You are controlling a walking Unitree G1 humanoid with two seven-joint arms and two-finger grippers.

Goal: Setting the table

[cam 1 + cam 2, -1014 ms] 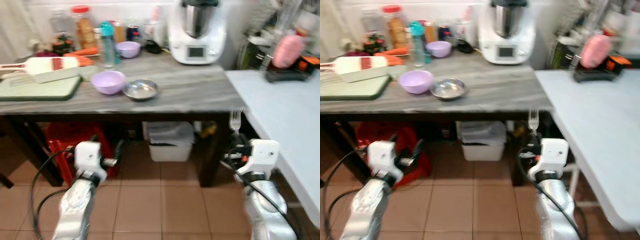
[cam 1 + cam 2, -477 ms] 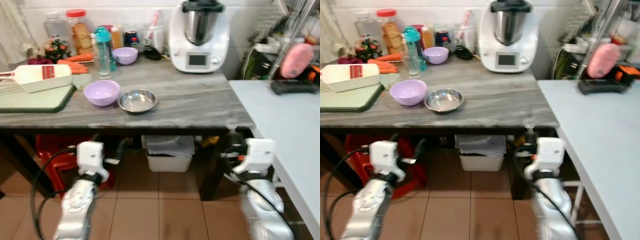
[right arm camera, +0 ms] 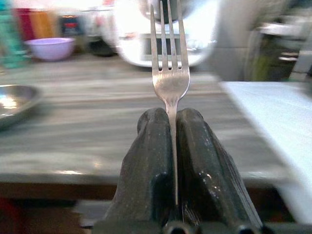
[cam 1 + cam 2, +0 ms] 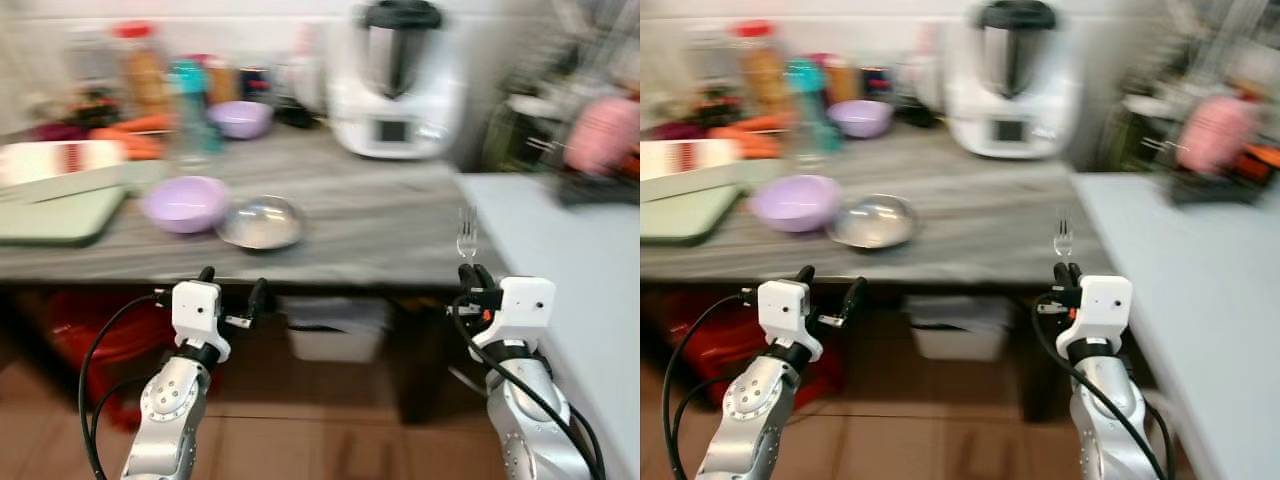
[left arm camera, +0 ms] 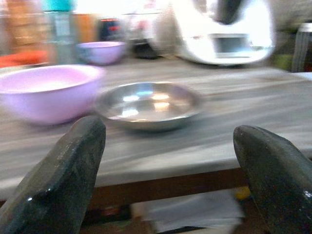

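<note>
Motion blur smears the jars (image 4: 140, 65) and bottle (image 4: 188, 95) at the counter's (image 4: 350, 215) back edge. The fork's (image 3: 169, 78) handle is hidden inside the right gripper (image 3: 170, 122).

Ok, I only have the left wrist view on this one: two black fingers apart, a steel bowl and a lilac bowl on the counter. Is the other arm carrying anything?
Observer: Yes. The right gripper is shut on a fork, tines up.
Operator: Where is that arm?
Observer: Low, in front of the grey counter, near its corner beside the pale blue table.
Operator: And the left gripper?
Observer: The left gripper is open, just above counter height, in front of the steel bowl.
</note>
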